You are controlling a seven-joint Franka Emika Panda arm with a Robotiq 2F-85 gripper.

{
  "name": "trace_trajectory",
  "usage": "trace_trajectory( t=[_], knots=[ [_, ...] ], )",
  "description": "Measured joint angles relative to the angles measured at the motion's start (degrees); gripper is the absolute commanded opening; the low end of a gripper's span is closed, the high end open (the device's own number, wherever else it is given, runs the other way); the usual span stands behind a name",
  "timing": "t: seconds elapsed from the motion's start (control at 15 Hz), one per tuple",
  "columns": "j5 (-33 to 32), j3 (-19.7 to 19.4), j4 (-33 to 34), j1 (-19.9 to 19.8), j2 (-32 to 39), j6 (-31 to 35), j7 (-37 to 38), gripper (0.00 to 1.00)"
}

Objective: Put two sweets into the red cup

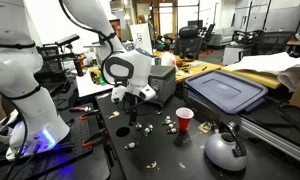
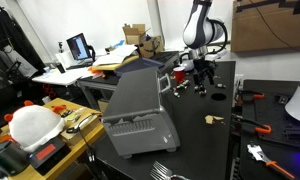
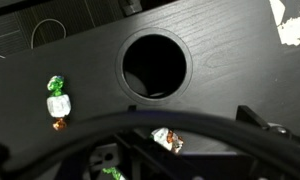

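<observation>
The red cup stands upright on the black table, to the right of my gripper in an exterior view. Small pale sweets lie scattered on the table around the cup and below the gripper. In the wrist view my gripper hangs open just above the table. One sweet in a white and brown wrapper lies on the table between the fingers, touching neither. Another sweet, white with one green end and one orange-brown end, lies off to the left. The cup is out of the wrist view.
A round hole opens in the tabletop just beyond the gripper. A grey kettle sits right of the cup, with a blue lid behind it. A grey machine stands at the table's side. A dark cable crosses the wrist view.
</observation>
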Motion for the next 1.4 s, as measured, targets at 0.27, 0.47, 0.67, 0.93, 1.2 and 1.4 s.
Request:
trace_trajectory(
  t=[0.27,0.47,0.67,0.93,1.2,1.4],
  knots=[
    [0.00,0.42,-0.42,-0.74,1.41,3.72,-4.67,1.00],
    [-0.01,1.67,-0.55,-1.37,2.94,7.90,-6.95,1.00],
    [-0.10,3.03,-0.55,-1.94,4.71,11.56,-8.02,1.00],
    [-0.36,4.48,-0.55,-3.24,6.65,14.95,-8.83,0.66],
    [-0.85,5.46,-0.54,-4.71,7.48,17.31,-9.10,0.34],
    [-1.47,5.60,-0.53,-5.76,7.45,18.05,-9.10,0.13]
  ],
)
